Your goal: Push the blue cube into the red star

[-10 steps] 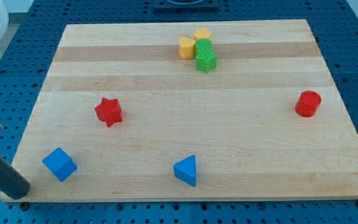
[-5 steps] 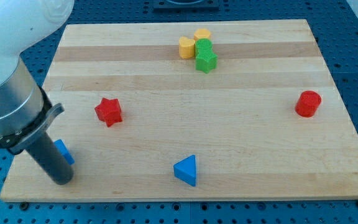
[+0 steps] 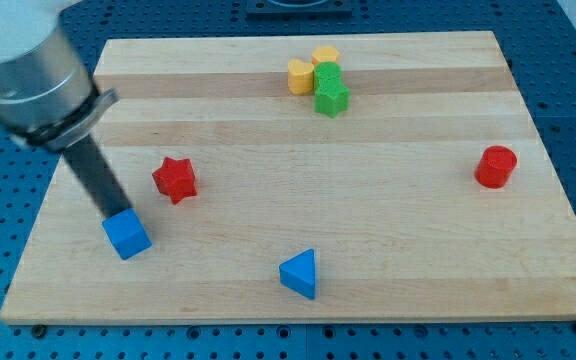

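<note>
The blue cube lies at the view's lower left of the wooden board. The red star sits up and to the right of it, a short gap away. My tip is at the cube's upper left edge, touching or nearly touching it. The rod rises up and left to the grey arm body at the view's top left.
A blue triangular block lies near the view's bottom middle. A red cylinder stands at the right. Two yellow blocks and two green blocks cluster at the top middle.
My tip swept from the board's lower left corner past the cube to its upper left side. The blue cube shifted right and slightly up.
</note>
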